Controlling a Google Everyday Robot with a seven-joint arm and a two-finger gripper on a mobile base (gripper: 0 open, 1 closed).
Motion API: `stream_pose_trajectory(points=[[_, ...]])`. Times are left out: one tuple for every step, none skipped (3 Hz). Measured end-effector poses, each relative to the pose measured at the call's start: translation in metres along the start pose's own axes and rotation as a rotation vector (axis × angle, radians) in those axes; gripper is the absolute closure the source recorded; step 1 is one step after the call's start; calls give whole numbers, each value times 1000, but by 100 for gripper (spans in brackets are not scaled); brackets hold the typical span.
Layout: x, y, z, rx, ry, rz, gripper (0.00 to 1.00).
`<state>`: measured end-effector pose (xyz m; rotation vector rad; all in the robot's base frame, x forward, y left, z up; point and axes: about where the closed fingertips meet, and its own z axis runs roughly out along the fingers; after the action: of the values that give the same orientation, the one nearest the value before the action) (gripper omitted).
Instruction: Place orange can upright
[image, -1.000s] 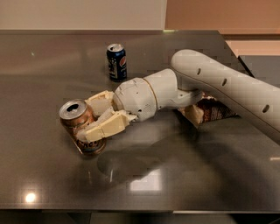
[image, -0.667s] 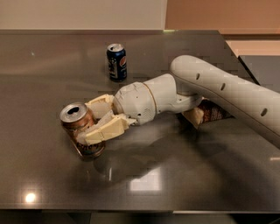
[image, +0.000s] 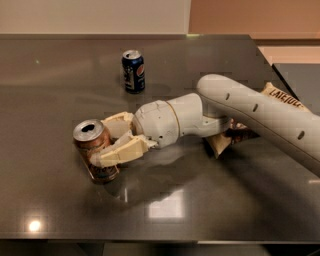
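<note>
The orange can (image: 93, 145) stands on the dark table (image: 50, 85) at the left, nearly upright with its silver top tilted a little toward the camera. My gripper (image: 111, 142) reaches it from the right. Its cream fingers (image: 122, 152) lie on either side of the can's body and are opening. The white arm runs from the gripper to the right edge of the view.
A dark blue Pepsi can (image: 133, 71) stands upright at the back, behind the arm. A brown snack bag (image: 240, 132) lies under and behind the arm at the right. The table's front edge (image: 150, 239) runs along the bottom.
The arm's elbow has dropped a little. The can stays between the fingers at about the same spot.
</note>
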<state>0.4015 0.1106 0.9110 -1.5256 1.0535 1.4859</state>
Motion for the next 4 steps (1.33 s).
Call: stream_pose_trajectory(points=[[3, -1, -1, 17, -16, -15, 59], [6, -2, -1, 29, -18, -26, 36], [10, -1, -1, 34, -3, -44, 13], [9, -1, 1, 30, -3, -45, 0]])
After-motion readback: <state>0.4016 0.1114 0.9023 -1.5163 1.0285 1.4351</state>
